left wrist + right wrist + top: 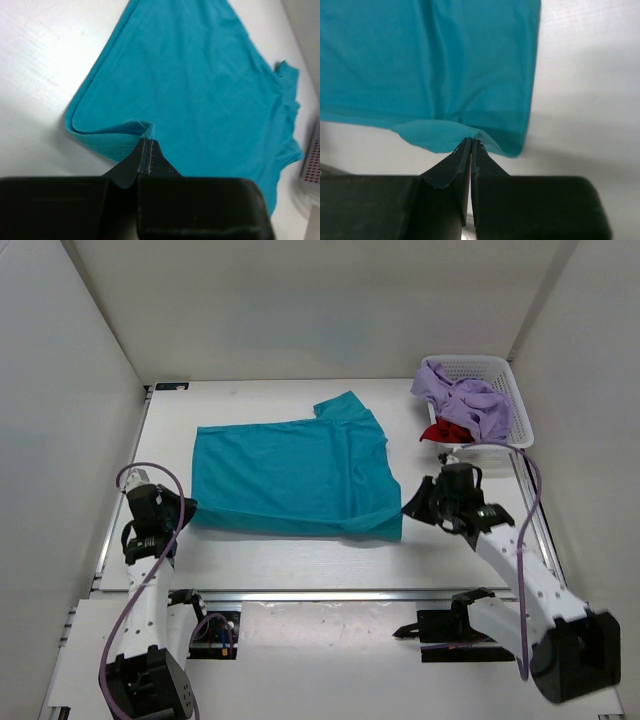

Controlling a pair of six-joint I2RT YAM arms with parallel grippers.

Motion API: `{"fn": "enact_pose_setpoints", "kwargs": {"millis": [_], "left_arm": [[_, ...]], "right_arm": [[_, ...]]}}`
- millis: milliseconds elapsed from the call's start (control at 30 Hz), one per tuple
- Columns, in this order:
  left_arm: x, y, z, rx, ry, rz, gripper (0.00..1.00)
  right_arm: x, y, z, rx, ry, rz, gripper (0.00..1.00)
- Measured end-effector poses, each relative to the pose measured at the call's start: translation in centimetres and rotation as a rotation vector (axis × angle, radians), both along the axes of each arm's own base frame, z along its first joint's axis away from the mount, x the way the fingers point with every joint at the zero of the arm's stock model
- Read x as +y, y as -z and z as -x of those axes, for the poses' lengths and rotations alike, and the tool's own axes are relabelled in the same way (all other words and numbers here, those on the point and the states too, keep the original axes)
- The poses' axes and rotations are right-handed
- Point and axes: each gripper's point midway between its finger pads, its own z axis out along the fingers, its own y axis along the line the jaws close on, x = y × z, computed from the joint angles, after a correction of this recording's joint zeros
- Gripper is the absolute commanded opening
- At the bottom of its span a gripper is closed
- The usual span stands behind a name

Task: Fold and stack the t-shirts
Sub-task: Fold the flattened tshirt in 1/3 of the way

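The teal t-shirt (295, 475) lies spread on the table's middle, partly folded, one sleeve pointing to the back. My left gripper (186, 508) is shut on its near left corner, which curls up at the fingertips in the left wrist view (145, 141). My right gripper (408, 508) is shut on its near right corner, bunched at the tips in the right wrist view (471, 141). The lavender t-shirt (465, 400) lies crumpled in the basket. The red t-shirt (444, 431) peeks out under it.
A white mesh basket (500, 375) stands at the back right and holds the lavender and red shirts. White walls close in the table on the left, back and right. A metal rail (330, 592) runs along the near edge.
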Motion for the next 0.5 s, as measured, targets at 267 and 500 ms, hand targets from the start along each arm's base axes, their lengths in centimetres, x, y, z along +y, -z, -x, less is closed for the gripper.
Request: {"fn": "enact_pose_setpoints", "kwargs": {"millis": [267,500], "left_arm": [[1.7,2.2,-1.9,0.047,-0.081,0.094,0.0],[1.5,4.5,-3.1,0.099,-0.104,0.143,0.0]], "right_arm": [[1.6,-0.5,-9.6,-0.007,-0.035,0.076,0.0],[3.0,-0.9,-17.2,-0.042,-0.065,0.109,0.0]]}}
